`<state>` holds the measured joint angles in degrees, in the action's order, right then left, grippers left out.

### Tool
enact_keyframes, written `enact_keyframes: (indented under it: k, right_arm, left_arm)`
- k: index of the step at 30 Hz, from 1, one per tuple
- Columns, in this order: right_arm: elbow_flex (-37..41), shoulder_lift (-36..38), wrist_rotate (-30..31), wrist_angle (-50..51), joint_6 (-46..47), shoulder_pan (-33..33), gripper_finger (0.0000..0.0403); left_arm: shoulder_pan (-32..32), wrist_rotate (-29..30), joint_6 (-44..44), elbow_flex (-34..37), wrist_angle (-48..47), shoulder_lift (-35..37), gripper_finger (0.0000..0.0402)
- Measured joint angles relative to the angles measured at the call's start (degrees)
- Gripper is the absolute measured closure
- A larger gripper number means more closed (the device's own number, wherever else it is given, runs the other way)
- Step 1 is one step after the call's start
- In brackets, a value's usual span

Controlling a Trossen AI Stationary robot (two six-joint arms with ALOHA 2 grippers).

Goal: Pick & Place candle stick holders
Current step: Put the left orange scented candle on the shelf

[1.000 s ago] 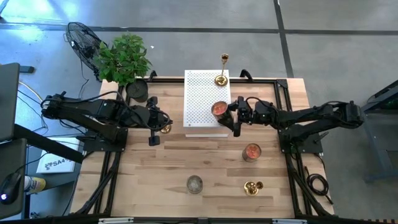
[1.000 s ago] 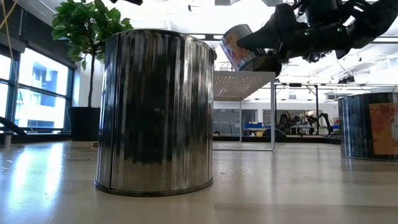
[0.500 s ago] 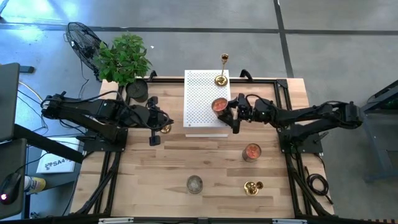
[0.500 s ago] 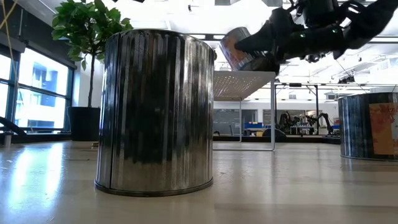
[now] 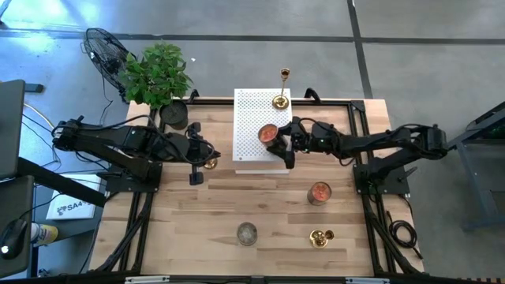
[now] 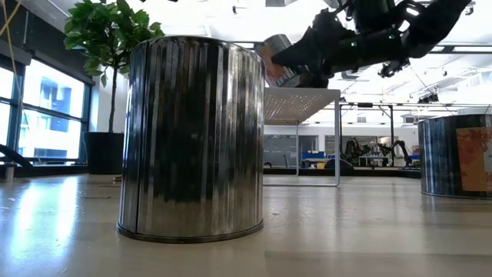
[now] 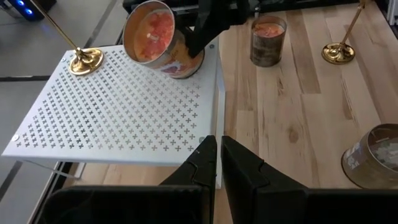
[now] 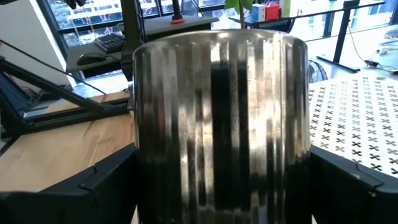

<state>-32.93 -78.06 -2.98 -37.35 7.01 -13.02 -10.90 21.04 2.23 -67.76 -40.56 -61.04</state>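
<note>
Gold candlestick (slim stem, flared base) stands upright.

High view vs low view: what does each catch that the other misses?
High view only: the left gripper parked at the table's left by a candlestick, a candlestick on the white perforated shelf, another candlestick at the near edge.

Low view only: the room behind, and that the held tin is tilted above the shelf.

Both: the right gripper shut on a tin, the plant.
</note>
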Motion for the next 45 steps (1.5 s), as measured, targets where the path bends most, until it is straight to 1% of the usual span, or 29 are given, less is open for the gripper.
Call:
enact_keyframes:
  k: [10, 15, 17, 24, 32, 36, 40, 45]
  right_arm:
    - [0.0, 0.1, 0.0, 1.4, 0.9, 0.0, 0.0052]
    - [0.0, 0.1, 0.0, 2.4, 1.1, 0.0, 0.0022]
    - [0.2, -0.1, 0.4, 3.4, 1.5, 0.0, 0.0017]
    - [0.2, -0.1, 1.3, 3.8, 1.8, 0.1, 0.0021]
    - [0.2, -0.1, 1.6, 3.6, 1.9, 0.9, 0.0015]
    - [0.2, 0.1, 2.8, 3.3, 1.3, 1.2, 0.0014]
    - [0.2, 1.3, 2.7, 3.7, 0.6, 1.2, 0.0014]
    - [0.1, 5.0, 2.8, 6.7, 0.5, 1.2, 0.0013]
  left_arm:
    - [0.0, -0.2, 0.0, 0.0, 0.0, 0.0, 0.0383]
    - [0.0, -0.2, 0.0, 0.0, 0.0, 0.0, 0.0383]
    - [0.0, -0.2, 0.0, 0.0, 0.0, 0.0, 0.0383]
    - [0.0, -0.2, 0.0, 0.0, 0.0, 0.0, 0.0383]
    - [0.0, -0.2, -0.3, 0.0, 0.0, 0.0, 0.0383]
    - [0.0, -0.2, -0.4, 0.0, 0.0, 0.0, 0.0383]
    - [0.0, -0.2, -0.4, 0.0, -0.1, 0.0, 0.0383]
    - [0.0, -0.2, -0.4, 0.0, -0.4, 0.0, 0.0383]
